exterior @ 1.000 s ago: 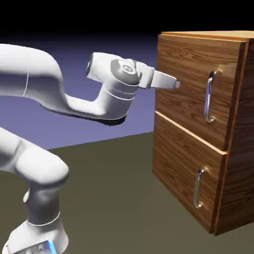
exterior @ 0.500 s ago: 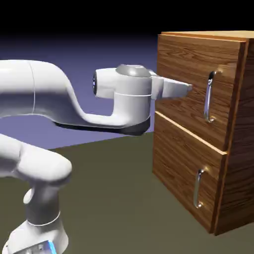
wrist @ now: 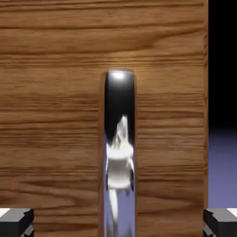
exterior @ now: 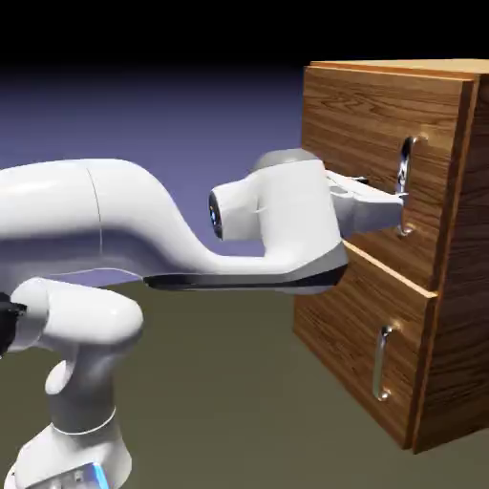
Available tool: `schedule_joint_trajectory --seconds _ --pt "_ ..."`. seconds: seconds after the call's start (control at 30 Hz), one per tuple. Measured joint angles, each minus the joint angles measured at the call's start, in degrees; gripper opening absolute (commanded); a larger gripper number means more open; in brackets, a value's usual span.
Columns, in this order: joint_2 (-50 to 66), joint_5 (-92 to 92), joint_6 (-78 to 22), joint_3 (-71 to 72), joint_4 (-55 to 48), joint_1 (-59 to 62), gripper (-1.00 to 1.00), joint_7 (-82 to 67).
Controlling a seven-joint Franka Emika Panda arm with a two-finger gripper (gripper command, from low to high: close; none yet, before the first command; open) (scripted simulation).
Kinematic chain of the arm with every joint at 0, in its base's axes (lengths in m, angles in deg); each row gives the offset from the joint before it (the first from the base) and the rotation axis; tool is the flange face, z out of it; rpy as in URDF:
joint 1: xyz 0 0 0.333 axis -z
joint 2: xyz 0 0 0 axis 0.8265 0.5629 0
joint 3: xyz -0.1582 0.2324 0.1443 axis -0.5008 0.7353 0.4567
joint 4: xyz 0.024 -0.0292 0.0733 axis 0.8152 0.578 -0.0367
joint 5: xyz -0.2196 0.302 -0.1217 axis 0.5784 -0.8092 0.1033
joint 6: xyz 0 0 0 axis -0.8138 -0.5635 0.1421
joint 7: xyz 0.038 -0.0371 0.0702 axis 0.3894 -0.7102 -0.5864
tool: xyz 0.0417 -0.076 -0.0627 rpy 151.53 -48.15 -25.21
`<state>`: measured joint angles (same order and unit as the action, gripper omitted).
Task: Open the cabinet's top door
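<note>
At top door (exterior: 358,124) | fingers (wrist: 16,222) apart | handle (wrist: 119,152) between

So there's this dark, olive-brown floor (exterior: 215,401), and the wood-grain cabinet (exterior: 368,248) is sitting on it, with the robot's base (exterior: 76,454) off to the cabinet's side, on the exterior view's left.
</note>
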<state>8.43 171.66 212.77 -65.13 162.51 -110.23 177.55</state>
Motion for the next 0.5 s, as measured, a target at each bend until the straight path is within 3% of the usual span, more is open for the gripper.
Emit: schedule_joint_trajectory --seconds 0.03,0.07,0.5 --pt "0.8 0.2 -0.4 -1.2 -1.4 -2.1 0.00 0.1" --pt "1.4 0.4 -0.8 -2.2 -2.7 -3.9 -1.00 0.3" --pt "1.3 -10.9 -9.2 14.9 13.6 19.0 -1.00 -0.6"
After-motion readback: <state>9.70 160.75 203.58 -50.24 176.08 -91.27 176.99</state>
